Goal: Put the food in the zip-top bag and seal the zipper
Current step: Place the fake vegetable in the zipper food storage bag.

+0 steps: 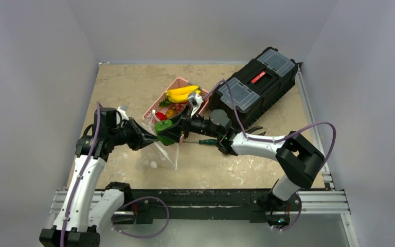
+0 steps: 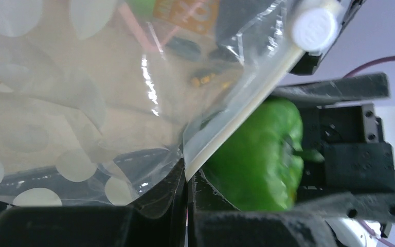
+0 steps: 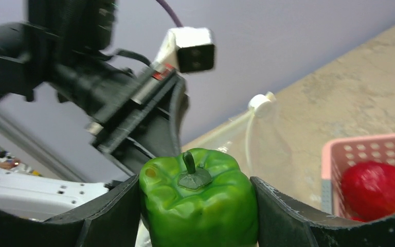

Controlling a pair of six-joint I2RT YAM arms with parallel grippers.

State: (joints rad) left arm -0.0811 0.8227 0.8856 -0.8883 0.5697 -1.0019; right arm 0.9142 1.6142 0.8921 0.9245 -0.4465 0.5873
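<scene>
My right gripper [image 1: 165, 131] is shut on a green toy pepper [image 1: 164, 126], held stem-up between both fingers in the right wrist view [image 3: 199, 206]. My left gripper [image 1: 151, 138] is shut on the mouth edge of the clear zip-top bag [image 1: 165, 153], pinching the white zipper strip [image 2: 236, 113] at its end [image 2: 189, 177]. The pepper [image 2: 259, 154] hangs just beside that strip, outside the bag. The bag [image 2: 82, 103] is clear with white spots. The white slider [image 2: 316, 23] sits at the strip's far end. Bananas [image 1: 182, 93] and a red piece [image 3: 378, 185] lie in the pink basket [image 1: 154, 105].
A black toolbox [image 1: 254, 85] lies at the back right, close to the basket. A green-handled screwdriver [image 1: 207, 141] lies on the table under my right arm. Grey walls close in the table on the left, back and right.
</scene>
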